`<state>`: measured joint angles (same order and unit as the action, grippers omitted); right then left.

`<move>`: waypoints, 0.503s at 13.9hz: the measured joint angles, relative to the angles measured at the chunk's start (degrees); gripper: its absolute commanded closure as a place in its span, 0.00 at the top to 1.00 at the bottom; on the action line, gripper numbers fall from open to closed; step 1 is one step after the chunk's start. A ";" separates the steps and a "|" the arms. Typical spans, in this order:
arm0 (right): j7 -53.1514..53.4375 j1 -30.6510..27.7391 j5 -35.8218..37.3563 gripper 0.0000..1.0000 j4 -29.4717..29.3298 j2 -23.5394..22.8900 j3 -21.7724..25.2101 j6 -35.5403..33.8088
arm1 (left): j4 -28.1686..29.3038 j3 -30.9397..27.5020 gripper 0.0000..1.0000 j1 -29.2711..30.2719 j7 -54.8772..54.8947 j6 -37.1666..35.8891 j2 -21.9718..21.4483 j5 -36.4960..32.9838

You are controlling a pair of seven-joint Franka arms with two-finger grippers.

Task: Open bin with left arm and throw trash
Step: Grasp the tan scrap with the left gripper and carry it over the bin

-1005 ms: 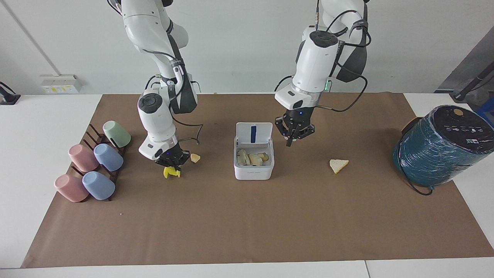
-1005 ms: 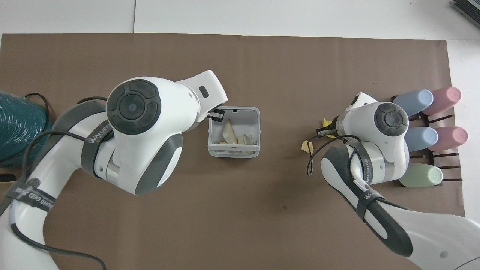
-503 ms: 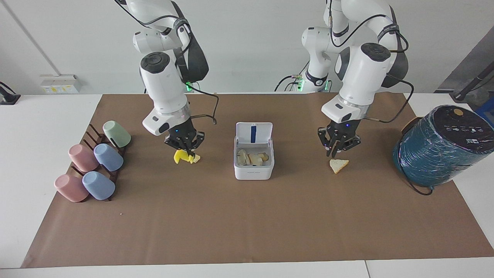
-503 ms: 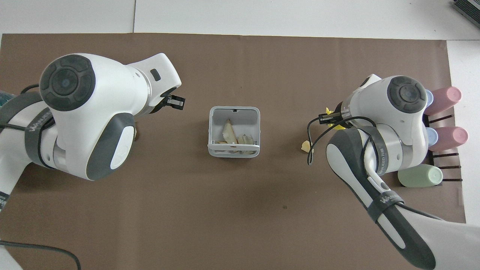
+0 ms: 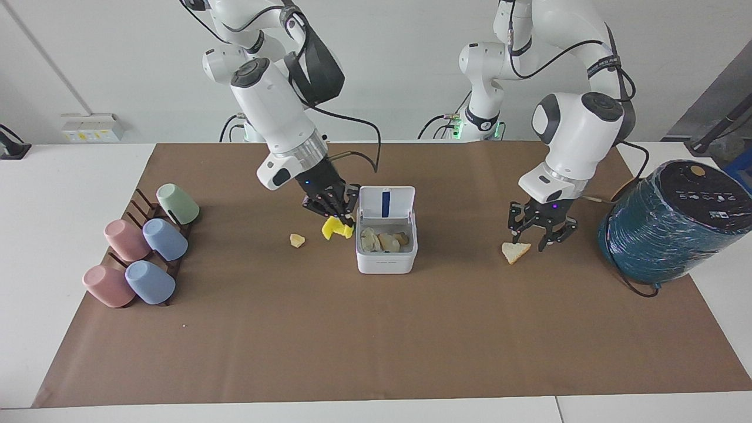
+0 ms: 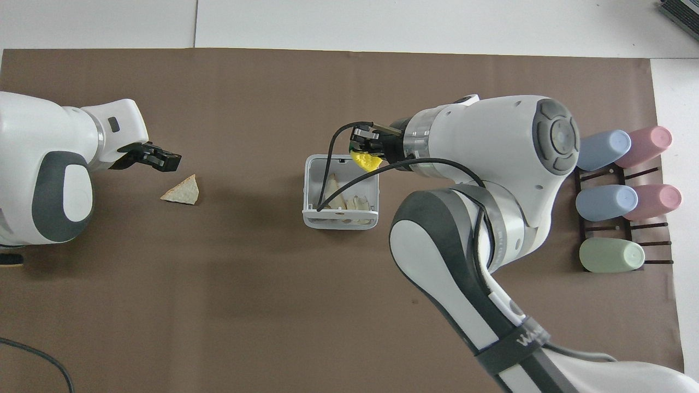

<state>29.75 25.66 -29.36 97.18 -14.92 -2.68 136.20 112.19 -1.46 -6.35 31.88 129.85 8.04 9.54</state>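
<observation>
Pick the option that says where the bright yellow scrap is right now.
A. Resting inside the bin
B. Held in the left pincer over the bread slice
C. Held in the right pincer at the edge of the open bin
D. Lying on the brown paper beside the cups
C: the right pincer grips the yellow scrap in the air beside the open bin's rim.

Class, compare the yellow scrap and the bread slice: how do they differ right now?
The yellow scrap is held in the right gripper beside the open bin; the bread slice lies on the paper under the open left gripper. One is bright yellow and irregular, the other white and triangular. Neither is binned yet.
</observation>
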 measured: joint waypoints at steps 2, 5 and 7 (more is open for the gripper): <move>2.50 1.71 -1.14 0.00 -0.01 -1.64 0.00 1.50 | 2.45 0.00 1.00 1.39 8.88 1.44 0.03 0.49; 2.90 1.79 -1.34 0.00 0.31 -3.47 0.06 1.28 | 6.52 -0.01 1.00 2.40 19.11 4.19 0.40 0.66; 2.90 1.79 -1.34 0.00 1.09 -4.71 0.06 1.27 | 9.13 0.10 1.00 2.39 24.90 6.64 0.56 0.67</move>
<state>32.65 27.45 -30.70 98.27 -19.63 -2.62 137.46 121.33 -1.37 -3.95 56.78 136.49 8.60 10.20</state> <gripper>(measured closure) 0.987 0.000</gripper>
